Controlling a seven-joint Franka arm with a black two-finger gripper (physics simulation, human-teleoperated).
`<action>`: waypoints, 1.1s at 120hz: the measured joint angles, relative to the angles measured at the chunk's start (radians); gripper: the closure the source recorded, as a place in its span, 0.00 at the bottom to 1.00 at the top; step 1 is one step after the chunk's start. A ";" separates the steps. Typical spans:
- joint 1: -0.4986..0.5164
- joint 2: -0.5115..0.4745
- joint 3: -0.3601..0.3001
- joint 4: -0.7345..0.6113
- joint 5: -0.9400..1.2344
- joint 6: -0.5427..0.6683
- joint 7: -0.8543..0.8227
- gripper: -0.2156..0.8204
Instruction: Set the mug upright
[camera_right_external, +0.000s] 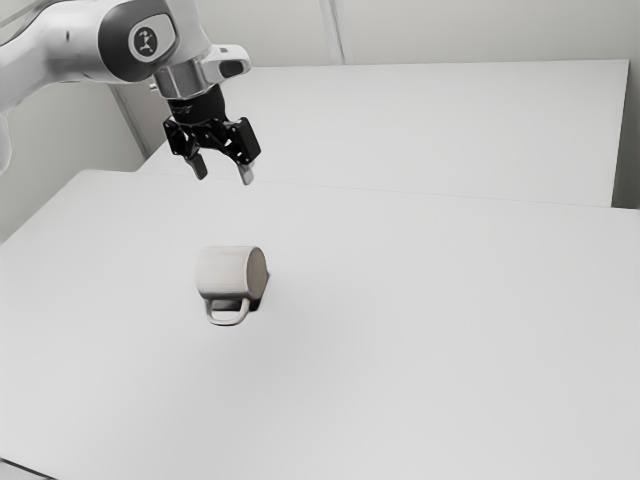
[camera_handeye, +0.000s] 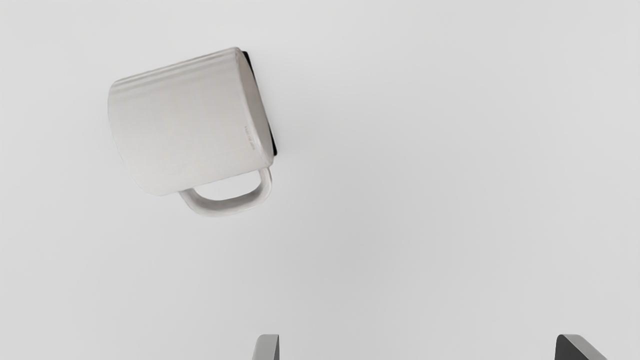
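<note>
The off-white cylindrical mug with a looped handle (camera_right_external: 226, 272) lies on its side on the smooth white table (camera_right_external: 420, 330). Above the mug, the black two-finger claw (camera_right_external: 222, 175) is spread, holding nothing. Gripping the mug's curved wall off-centre could make it roll; releasing it half-tilted could topple it.

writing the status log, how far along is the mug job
Nothing of the job looks done: the mug lies on its side on the table, its mouth facing the exterior view's right. Nothing is in hand; the open gripper hangs above the table, clear of the mug. Left: grasping, turning and standing it.
</note>
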 joint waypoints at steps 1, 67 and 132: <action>0.000 0.000 0.000 0.000 0.000 0.000 0.000 0.21; -0.004 0.035 -0.001 0.020 -0.002 -0.006 0.006 0.21; 0.289 0.144 -0.003 0.042 -0.085 -0.006 0.084 0.21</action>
